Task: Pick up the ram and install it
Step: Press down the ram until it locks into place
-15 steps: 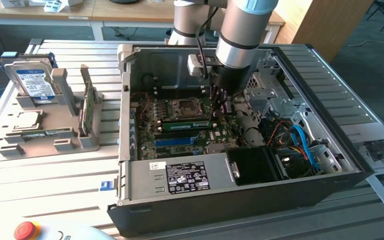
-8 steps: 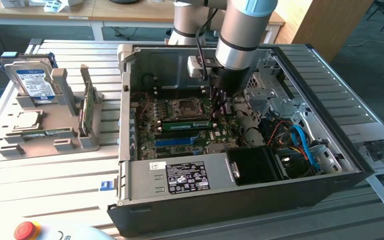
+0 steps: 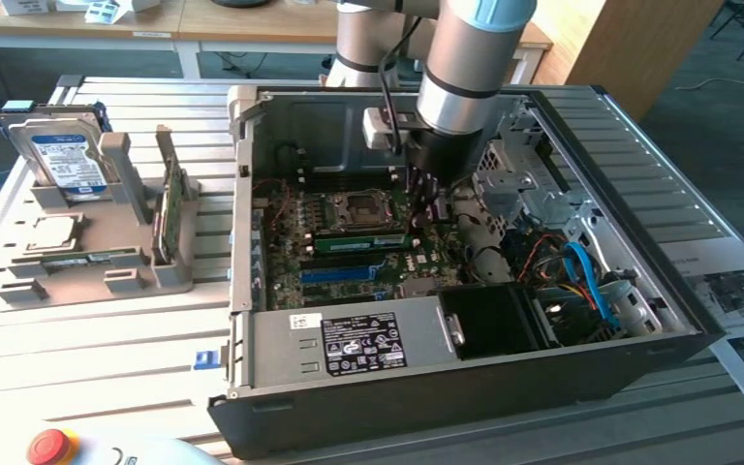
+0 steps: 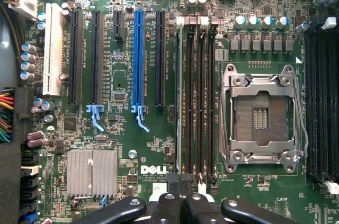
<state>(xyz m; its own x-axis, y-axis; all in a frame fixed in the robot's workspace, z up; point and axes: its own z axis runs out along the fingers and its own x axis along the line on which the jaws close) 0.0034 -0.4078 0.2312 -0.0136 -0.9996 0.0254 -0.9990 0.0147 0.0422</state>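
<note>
The pincer point(image 4: 183, 197) is closed tight, holding nothing visible, just above the motherboard's point(image 4: 132, 144) black memory slots point(image 4: 198, 97). The ram point(image 3: 359, 242) appears seated edge-up beside the CPU socket point(image 4: 260, 118), directly beneath it. Judging by this, pressing evenly along its top edge matters most.

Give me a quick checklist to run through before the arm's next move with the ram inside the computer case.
1. Gripper shut: ok.
2. Gripper inside the computer case, above the memory slots: ok.
3. Ram standing on edge at the slots, between the CPU socket and the blue slot: ok.
4. Ram pressed fully home with its end latches closed: cannot tell.
5. Gripper gripping the ram: no; touching it: cannot tell.
6. Blue cable lying apart from the arm, toward the exterior view's right: ok.
</note>
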